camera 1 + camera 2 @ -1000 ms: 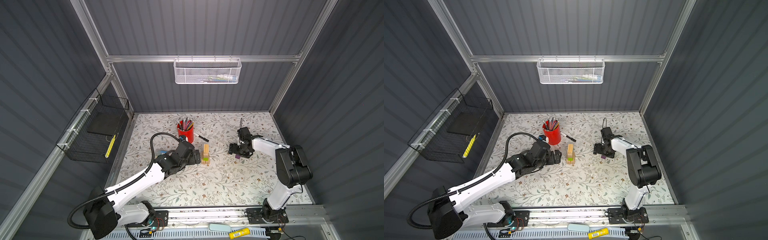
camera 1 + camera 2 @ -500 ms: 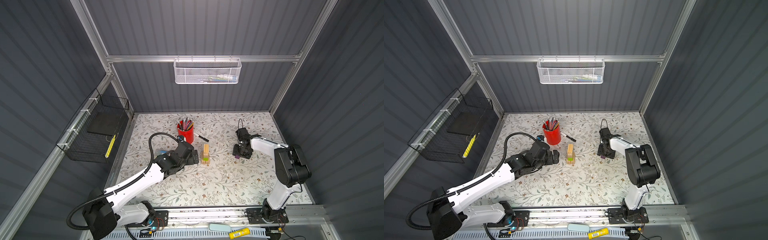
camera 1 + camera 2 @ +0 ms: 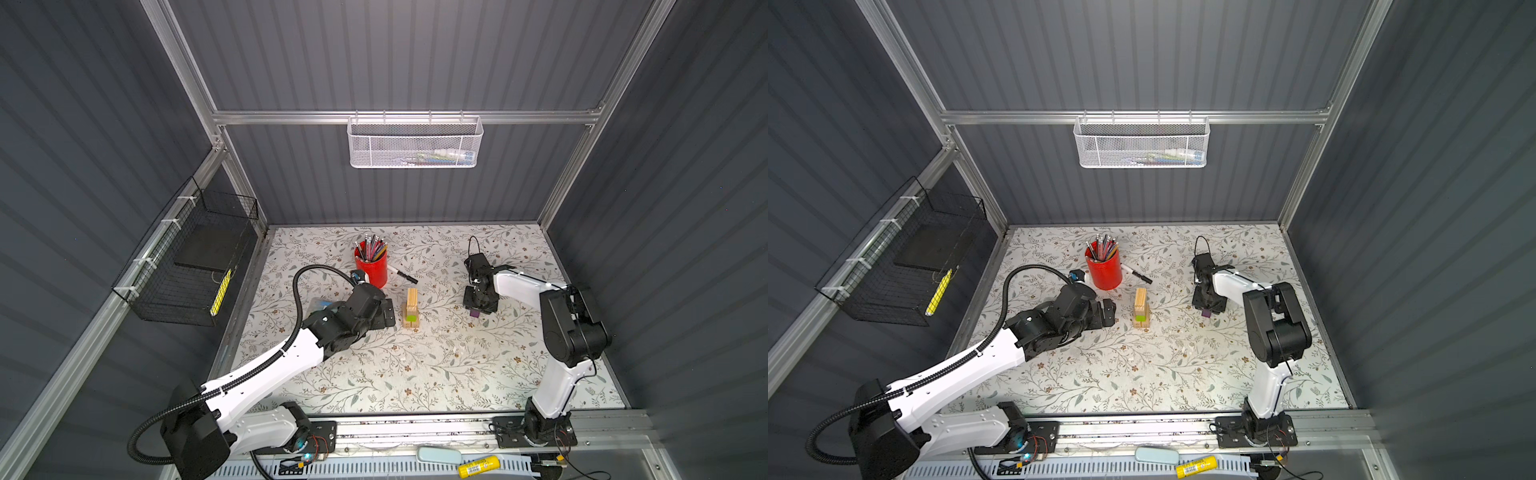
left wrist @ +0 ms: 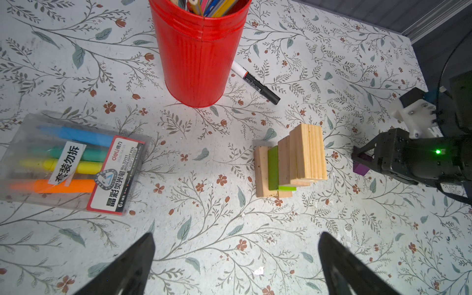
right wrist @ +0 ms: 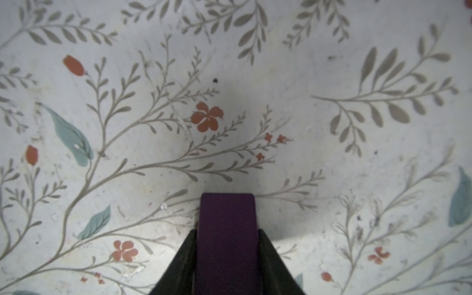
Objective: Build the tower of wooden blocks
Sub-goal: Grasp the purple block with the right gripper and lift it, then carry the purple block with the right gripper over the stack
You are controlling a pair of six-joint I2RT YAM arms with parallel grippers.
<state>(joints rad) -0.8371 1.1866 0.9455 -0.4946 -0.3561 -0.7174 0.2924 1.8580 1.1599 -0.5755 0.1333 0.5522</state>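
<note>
Purple block (image 5: 227, 212) sits pinched in right gripper (image 5: 227, 233), apart from tower (image 3: 411, 305).

you have the tower (image 3: 412, 309) standing near the middle of the table (image 3: 436, 374); behind it and slightly left stands the pencil cup (image 3: 371, 268); the marker (image 3: 402, 275) lies just right of the cup; the highlighter pack (image 4: 71, 163) lies left of the tower, partly under your left arm; the left gripper (image 4: 236, 235) sits just left of the tower, apart from it; well right of the tower, the loose block (image 5: 227, 242) sits between the right gripper (image 3: 478, 305) fingers.
</note>
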